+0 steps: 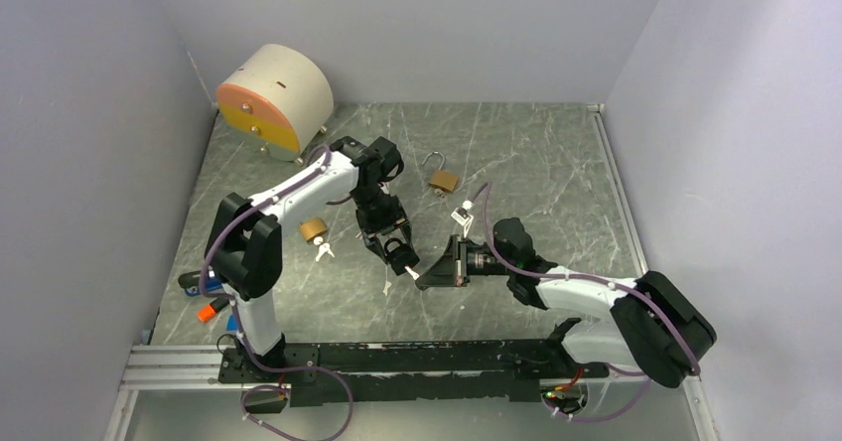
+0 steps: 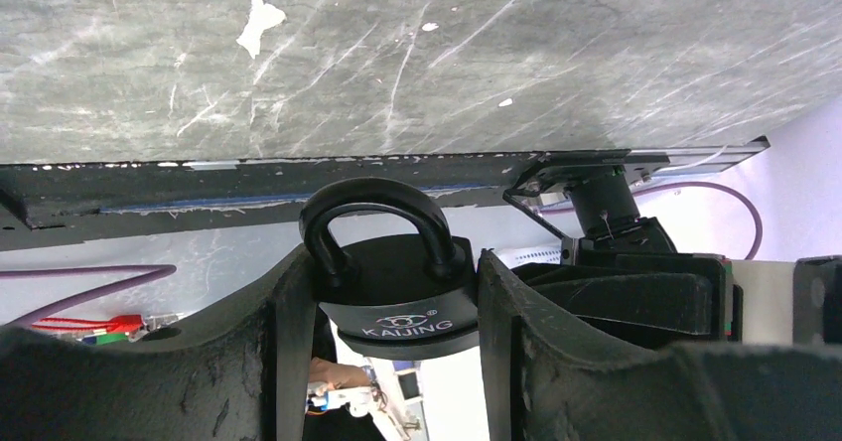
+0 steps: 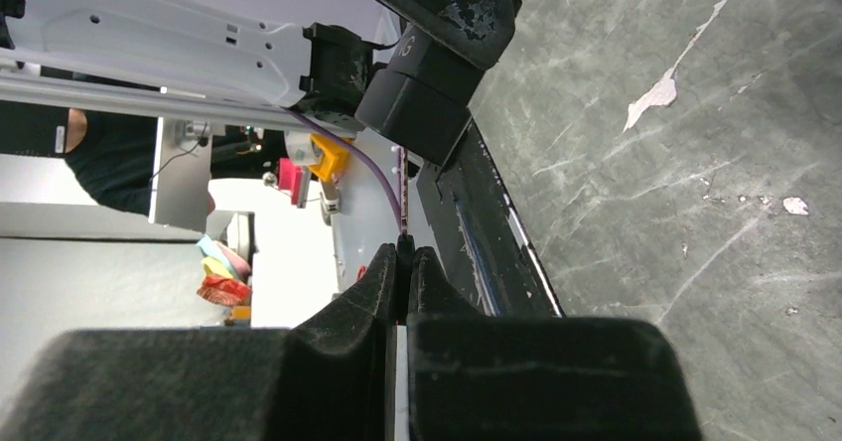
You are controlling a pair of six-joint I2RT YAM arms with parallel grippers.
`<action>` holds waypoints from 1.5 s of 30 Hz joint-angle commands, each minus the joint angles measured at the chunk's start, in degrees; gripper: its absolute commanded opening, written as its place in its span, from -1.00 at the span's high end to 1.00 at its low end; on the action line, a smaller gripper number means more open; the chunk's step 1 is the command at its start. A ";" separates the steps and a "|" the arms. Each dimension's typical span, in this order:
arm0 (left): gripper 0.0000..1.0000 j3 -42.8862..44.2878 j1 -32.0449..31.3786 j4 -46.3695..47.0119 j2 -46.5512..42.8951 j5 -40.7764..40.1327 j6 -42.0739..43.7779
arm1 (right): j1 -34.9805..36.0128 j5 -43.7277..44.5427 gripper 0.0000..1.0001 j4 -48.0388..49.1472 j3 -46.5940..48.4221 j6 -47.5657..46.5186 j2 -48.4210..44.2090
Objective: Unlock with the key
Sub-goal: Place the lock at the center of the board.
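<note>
A grey, scratched, marble-patterned table (image 1: 536, 163) fills the walled cell from above; at its middle the left gripper (image 1: 395, 252) holds a black padlock (image 1: 398, 255) off the surface, and the right gripper (image 1: 431, 275) meets it from the right with a small key (image 1: 411, 272) at the lock's underside. A brass padlock (image 1: 443, 179) lies further back, a second brass lock (image 1: 314, 229) sits left of the left gripper, and a beige drum (image 1: 278, 95) stands in the far left corner. In the left wrist view the two fingers (image 2: 248, 362) clamp the black padlock's body from both sides, shackle pointing back toward the camera. In the right wrist view the fingers (image 3: 348, 342) are pressed together, pinching the thin key, whose blade reaches up to the padlock's base.
</note>
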 commanded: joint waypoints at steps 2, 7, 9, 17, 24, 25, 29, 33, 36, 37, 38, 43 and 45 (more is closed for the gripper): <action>0.95 -1.14 0.17 1.01 -4.81 2.23 -2.62 | 0.17 -0.51 1.00 6.89 1.17 2.62 3.15; 0.95 -2.64 0.15 2.75 -5.98 2.61 -3.33 | 0.24 -0.39 1.00 8.77 2.50 5.55 5.01; 0.95 -3.23 0.11 3.64 -6.51 2.28 -3.63 | 0.11 -0.19 1.00 8.74 2.99 7.98 5.80; 0.95 -4.82 0.16 6.80 -8.00 0.71 -6.26 | 0.00 -0.70 1.00 11.32 4.67 20.76 10.56; 0.95 -6.64 0.16 9.22 -8.57 1.86 -9.80 | 0.04 3.03 1.00 2.83 8.47 21.95 9.53; 0.95 -6.68 0.16 8.92 -8.49 2.04 -9.88 | 0.02 3.83 1.00 0.39 9.27 20.64 8.94; 0.95 -6.18 0.14 7.10 -8.42 2.18 -10.62 | 0.01 8.23 1.00 -7.67 11.46 16.22 7.78; 0.95 -5.65 0.12 6.35 -8.47 1.74 -12.01 | 0.00 13.49 1.00 -16.65 13.49 10.73 6.15; 0.95 -6.51 0.15 7.33 -8.97 1.86 -13.85 | 0.07 16.60 1.00 -21.25 14.96 7.86 5.14; 0.95 -6.77 0.16 7.70 -9.09 2.12 -14.38 | 0.19 17.47 1.00 -22.19 15.40 7.15 5.07; 0.95 -7.07 0.15 8.23 -9.25 2.47 -14.89 | 0.23 18.09 1.00 -23.08 15.98 6.36 5.20; 0.95 -6.44 0.14 9.11 -8.51 4.54 -15.00 | 0.26 19.41 1.00 -24.58 17.87 2.72 7.49; 0.95 -5.55 0.13 8.72 -7.96 5.24 -14.16 | 0.23 18.35 1.00 -24.46 18.94 1.30 8.81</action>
